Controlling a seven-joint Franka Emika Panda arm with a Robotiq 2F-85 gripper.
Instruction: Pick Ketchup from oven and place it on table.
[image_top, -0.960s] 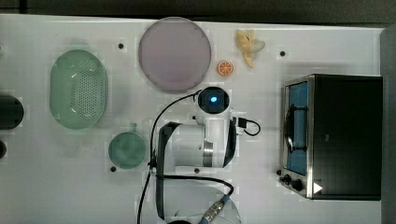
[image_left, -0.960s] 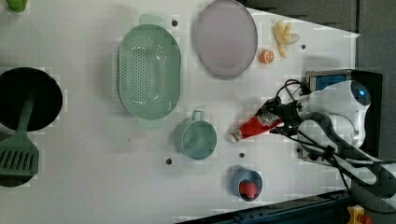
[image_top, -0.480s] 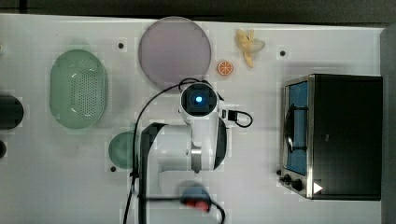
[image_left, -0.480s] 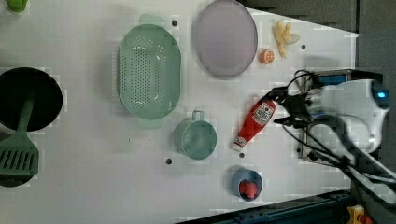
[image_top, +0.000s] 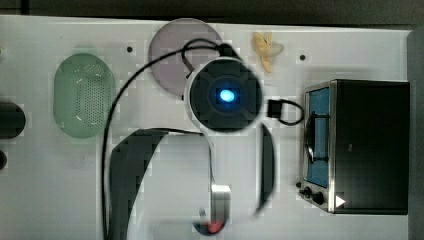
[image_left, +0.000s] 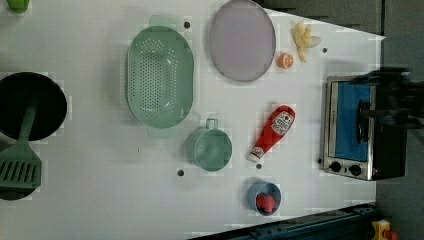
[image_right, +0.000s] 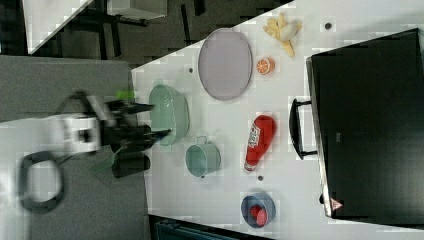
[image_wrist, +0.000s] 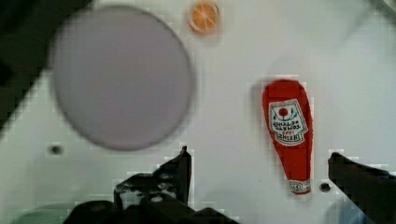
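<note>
The ketchup lies flat on the white table, between the green cup and the oven. Its white cap points toward the blue bowl. In the right view the ketchup lies in front of the oven's black handle. My gripper is open and empty, raised well above the table. The wrist view looks down on the ketchup, which lies clear of both fingers. In the right view the gripper is blurred at the right view's left. The oven door looks shut.
A pale purple plate, an orange slice and a banana lie near the table's far edge. A green colander, a black pan and a green spatula are at the left view's left. The blue bowl holds a strawberry.
My gripper let go of the ketchup and rose away from it, swelling toward the top camera. The ketchup stays lying on the table.
</note>
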